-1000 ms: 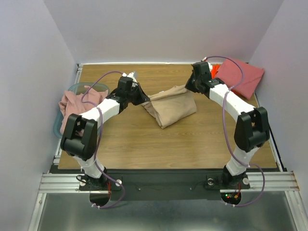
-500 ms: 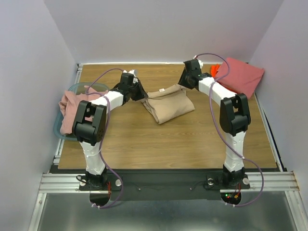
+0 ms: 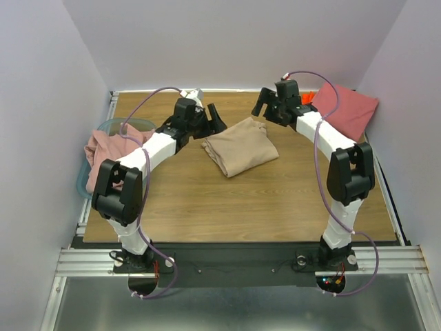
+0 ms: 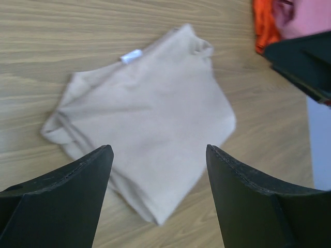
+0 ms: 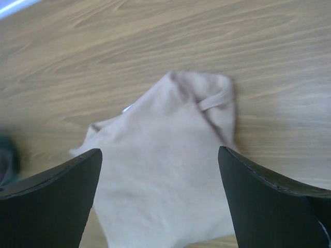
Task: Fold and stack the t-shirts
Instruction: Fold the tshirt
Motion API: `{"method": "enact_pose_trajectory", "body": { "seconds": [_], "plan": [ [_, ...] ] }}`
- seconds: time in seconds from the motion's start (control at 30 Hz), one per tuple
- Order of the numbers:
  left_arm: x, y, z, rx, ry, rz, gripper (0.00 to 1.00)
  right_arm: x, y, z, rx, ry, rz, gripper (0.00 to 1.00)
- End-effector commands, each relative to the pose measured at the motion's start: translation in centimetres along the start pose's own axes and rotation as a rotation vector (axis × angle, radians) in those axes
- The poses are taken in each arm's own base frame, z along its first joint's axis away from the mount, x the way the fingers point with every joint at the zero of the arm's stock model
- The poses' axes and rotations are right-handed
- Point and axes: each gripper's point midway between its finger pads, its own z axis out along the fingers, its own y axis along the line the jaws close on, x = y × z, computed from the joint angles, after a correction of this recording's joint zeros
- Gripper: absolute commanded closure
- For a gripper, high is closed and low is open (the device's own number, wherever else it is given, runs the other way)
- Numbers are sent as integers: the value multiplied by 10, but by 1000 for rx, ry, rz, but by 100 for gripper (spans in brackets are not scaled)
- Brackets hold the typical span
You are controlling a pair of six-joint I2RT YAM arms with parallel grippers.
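Note:
The tan t-shirt [image 3: 240,146] lies folded on the wooden table [image 3: 207,200], showing in the left wrist view [image 4: 150,119] and the right wrist view [image 5: 165,175]. My left gripper [image 3: 210,118] hovers open just off its left back corner [image 4: 158,150], holding nothing. My right gripper [image 3: 267,103] hangs open above its right back corner [image 5: 160,152], also empty. A dusty pink t-shirt [image 3: 103,148] is bunched in the teal bin [image 3: 117,125] at the left. A salmon-red t-shirt [image 3: 344,109] lies folded at the back right, with a bright orange t-shirt [image 3: 306,101] peeking from under it.
White walls close in the table on three sides. The salmon-red and orange shirts sit right behind my right arm's wrist. Bare wood lies between the tan shirt and the arm bases.
Both grippers have opened and let go of the tan shirt's back edge, then drawn back and up. The shirt has settled flat in its fold.

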Motion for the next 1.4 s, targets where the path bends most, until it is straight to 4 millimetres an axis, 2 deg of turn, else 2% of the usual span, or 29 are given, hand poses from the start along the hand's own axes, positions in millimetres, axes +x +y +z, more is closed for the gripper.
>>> {"method": "enact_pose_trajectory", "body": {
  "seconds": [0.0,0.1,0.2,0.23,0.3,0.4,0.47,0.5,0.57,0.67,0.7,0.73,0.77,0.8,0.87,0.93,0.97,1.03,1.1,1.17,1.2,1.27,1.3,1.37],
  "plan": [
    [14,-22,1,52,15,0,16,33,41,1,-253,157,-1,0],
    [29,-20,13,65,48,-10,16,45,53,12,-325,221,12,0],
    [49,-16,25,85,96,-28,16,53,63,34,-372,267,33,0],
    [56,-14,27,81,112,-41,16,58,64,50,-380,285,42,0],
    [72,-6,34,76,147,-56,16,56,69,66,-395,283,42,0],
    [91,-1,41,89,185,-63,16,53,70,104,-378,261,67,0],
    [100,8,44,67,202,-70,16,39,79,115,-391,222,83,0],
    [103,13,46,53,205,-69,16,47,72,129,-365,227,92,0],
    [110,21,47,27,219,-65,16,45,68,135,-345,213,93,0],
    [115,36,46,-33,225,-50,17,37,62,131,-313,177,62,0],
    [117,41,45,-60,233,-49,17,41,57,129,-294,181,50,0],
    [116,42,44,-64,234,-45,17,27,63,114,-306,152,35,0],
    [116,43,41,-64,235,-37,17,22,62,108,-304,134,-4,0],
    [111,39,38,-58,219,-32,17,7,64,94,-295,95,-27,0],
    [103,32,32,-44,203,-21,17,-9,63,80,-283,39,-104,0],
    [87,19,22,-19,161,-8,17,-17,61,68,-274,11,-165,0],
    [81,15,17,-10,149,-5,17,-27,64,56,-290,-20,-233,0],
    [68,1,3,22,113,11,17,-23,61,49,-309,-15,-339,0],
    [57,-11,-13,50,79,18,17,-14,48,50,-272,-3,-382,0],
    [60,-9,-24,47,69,19,17,11,21,55,-210,47,-439,0],
    [54,-15,-37,59,45,21,17,12,9,56,-153,41,-451,0],
    [54,-10,-51,31,18,19,17,21,-4,59,-127,60,-516,0],
    [57,-9,-66,31,0,18,16,32,-12,61,-118,87,-534,0],
    [68,0,-87,4,-17,-6,16,41,-15,63,-132,110,-576,0]
  ]
}}
